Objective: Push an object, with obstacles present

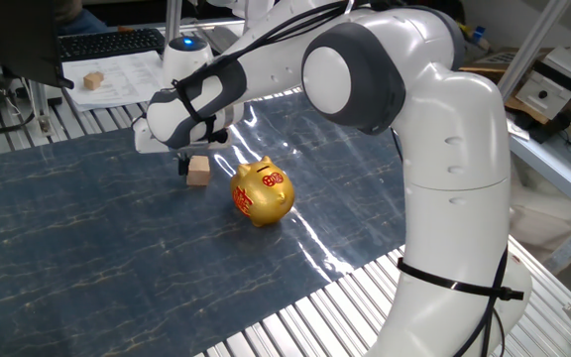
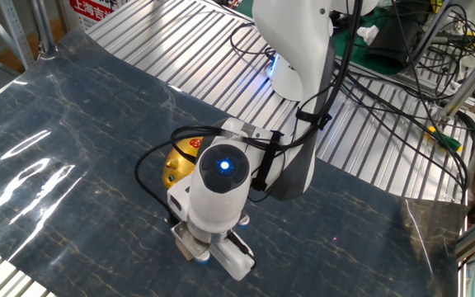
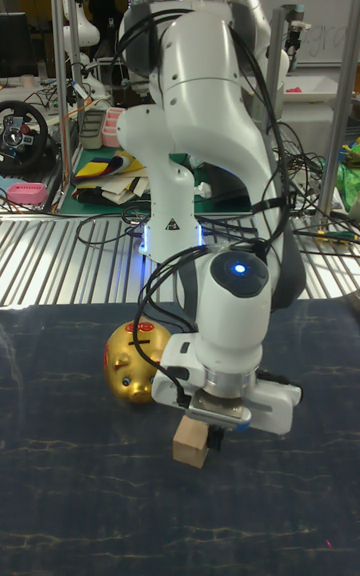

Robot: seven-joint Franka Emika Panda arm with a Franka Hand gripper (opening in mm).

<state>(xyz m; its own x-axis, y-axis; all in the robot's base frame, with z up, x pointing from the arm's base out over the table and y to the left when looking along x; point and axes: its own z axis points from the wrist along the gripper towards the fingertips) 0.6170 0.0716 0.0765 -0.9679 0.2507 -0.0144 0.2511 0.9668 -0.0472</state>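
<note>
The small tan wooden cube (image 1: 198,172) lies on the dark blue mat, just left of the golden pig (image 1: 263,192) with red markings. My gripper (image 1: 183,162) points down at the cube's left side, its dark fingertips together and touching the cube. From the tall fixed view the cube (image 3: 190,444) sits under the gripper (image 3: 213,431), with the pig (image 3: 135,361) behind it to the left. In the other fixed view my wrist hides most of the cube, and only part of the pig (image 2: 178,167) shows.
A second wooden cube (image 1: 92,80) rests on white papers at the back left, beside a keyboard (image 1: 107,43). The mat (image 1: 87,258) lies on a ribbed metal table (image 1: 315,317). My arm's base (image 1: 454,248) stands at the right.
</note>
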